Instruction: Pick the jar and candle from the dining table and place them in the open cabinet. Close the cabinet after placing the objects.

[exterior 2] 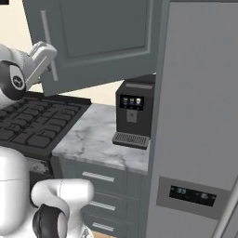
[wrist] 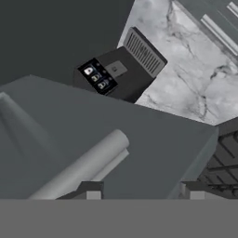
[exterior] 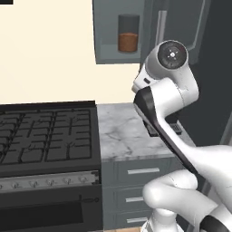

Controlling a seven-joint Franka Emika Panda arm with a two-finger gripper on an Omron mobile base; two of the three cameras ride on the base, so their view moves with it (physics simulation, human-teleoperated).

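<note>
One jar (exterior: pixel 128 40) is standing upright inside the open cabinet (exterior: pixel 107 47), at about 12 o'clock from the arm in the left base view, reddish-brown fill in its lower half. Gripper (wrist: pixel 144 191) is sitting right against the cabinet door (exterior 2: pixel 100 39), fingertips (wrist: pixel 93 189) spread wide beside the bar handle (wrist: pixel 81 169). Coffee machine (exterior 2: pixel 133 113) is resting on the marble table (exterior 2: pixel 100 137) at 3 o'clock of the stove (exterior: pixel 45 136).
</note>
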